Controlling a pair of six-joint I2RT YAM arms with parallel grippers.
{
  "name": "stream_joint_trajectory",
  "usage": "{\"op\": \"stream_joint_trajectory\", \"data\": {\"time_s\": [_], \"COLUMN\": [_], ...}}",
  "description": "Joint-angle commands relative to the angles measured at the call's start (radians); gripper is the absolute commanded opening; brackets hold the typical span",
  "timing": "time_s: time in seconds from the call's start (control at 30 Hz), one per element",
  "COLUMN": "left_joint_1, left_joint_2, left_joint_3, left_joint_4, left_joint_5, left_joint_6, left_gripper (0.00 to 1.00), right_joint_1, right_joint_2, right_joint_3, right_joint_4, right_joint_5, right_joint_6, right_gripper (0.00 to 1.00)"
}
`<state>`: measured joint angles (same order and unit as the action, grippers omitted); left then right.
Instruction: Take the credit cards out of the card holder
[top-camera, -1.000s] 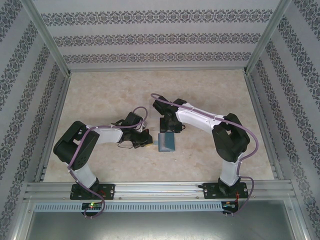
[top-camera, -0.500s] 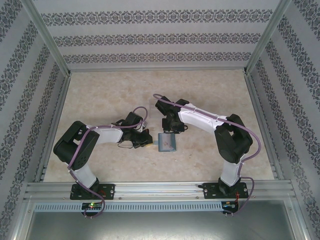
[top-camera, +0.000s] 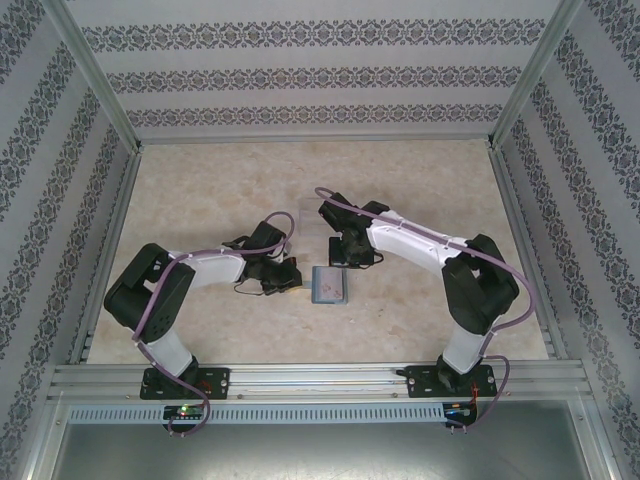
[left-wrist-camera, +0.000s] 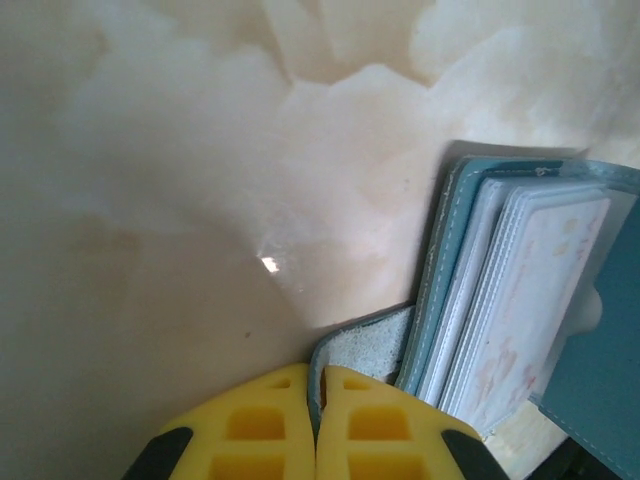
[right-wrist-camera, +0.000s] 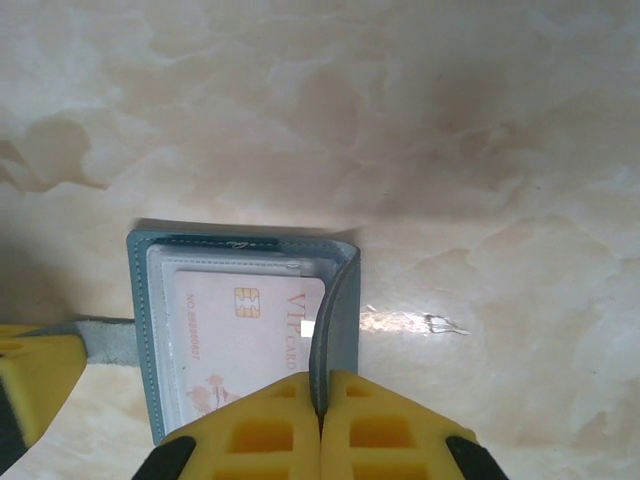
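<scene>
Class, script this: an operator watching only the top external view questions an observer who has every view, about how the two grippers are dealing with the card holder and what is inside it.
Operator: From above, the card holder is just a small blue patch. Is the right gripper gripping it?
Observer: Yes, its yellow fingers are shut on the raised teal cover edge.
Operator: And the left gripper?
Observer: Shut on a greyish flap at the holder's opposite side.
Operator: Any card inside?
Observer: A pale card with a chip, printed VIP CARD, sits in a clear pocket.
</scene>
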<state>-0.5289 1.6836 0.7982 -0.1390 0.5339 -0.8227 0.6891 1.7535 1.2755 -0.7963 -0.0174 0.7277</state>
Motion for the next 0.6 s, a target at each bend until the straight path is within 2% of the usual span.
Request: {"op": "stream_joint_trajectory", "data": {"time_s": [0.0, 0.23, 0.57], "left_joint_1": [0.013, 0.021, 0.011], "left_joint_2": [-0.044, -0.12, -0.171], "left_joint_3": [0.052, 0.129, 0.267], "left_joint_4": [-0.138, -0.293, -0.446], "left_joint_5": [-0.072, -0.139, -0.166], "left_joint_6": [0.053, 0.101, 0.12], "left_gripper": [0.07, 0.18, 0.21], "right_joint_1": [-0.018, -0.042, -0.07], "right_joint_2": [-0.052, -0.093, -0.107], "right_joint_3": [-0.043, -0.144, -0.206], "right_joint_4": [0.078, 0.268, 0.385], "right_joint_5": [-0.058, -0.142, -0.214], "right_joint_6": [0.014, 0.061, 0.089], "right_gripper": [0.0, 0.0, 0.0]}}
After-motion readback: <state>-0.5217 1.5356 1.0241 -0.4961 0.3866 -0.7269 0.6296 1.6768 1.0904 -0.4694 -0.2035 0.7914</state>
